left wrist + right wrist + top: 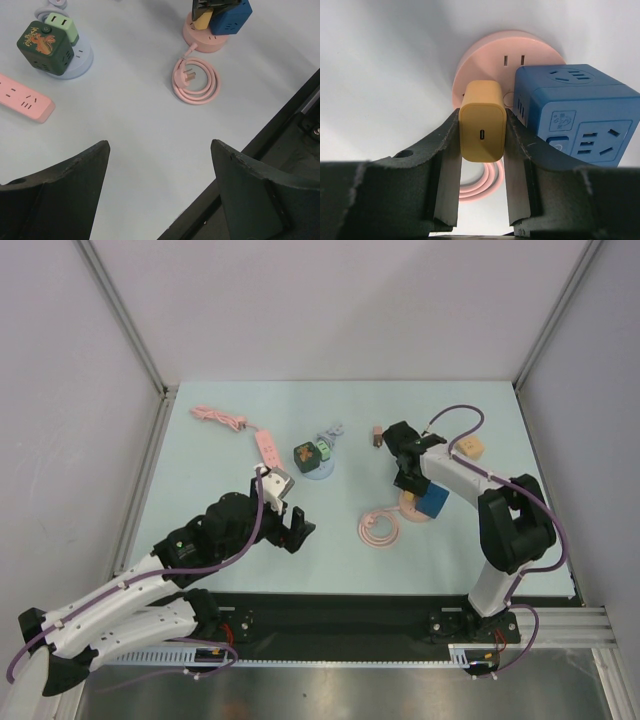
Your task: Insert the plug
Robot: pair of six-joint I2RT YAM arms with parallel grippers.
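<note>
— Yellow plug (pixel 481 107): where is it found?

— It is pinched between the two fingers of the right gripper (pixel 482 135), one pad pressed on each side. Its face with the small slot is turned toward the wrist camera. It is held over the pink round socket base (pixel 490 50), just beside the blue cube socket (pixel 580 115) that is seated on the same base.

— Are the prongs seen inside the base?

— That cannot be told. The prongs are hidden behind the plug's body, and in the left wrist view only a yellow edge is seen under the gripper, right at the top of the base.

— How is the left gripper (pixel 160 150) set?

— Its jaws are spread wide and nothing is held between them. It is poised above bare table (pixel 125 110), well apart from the base.

— What else is laid out?

— A pink cable (pixel 195 80) is coiled on the table just beside the pink base, with its own plug resting inside the coil. Farther to the left, a dark green cube (pixel 42 47) and a light green cube (pixel 62 25) are seated together on a grey-blue round base (pixel 82 65). A pink power strip (pixel 25 100) is laid flat near them, its cord trailed toward the far left corner in the top view.
</note>
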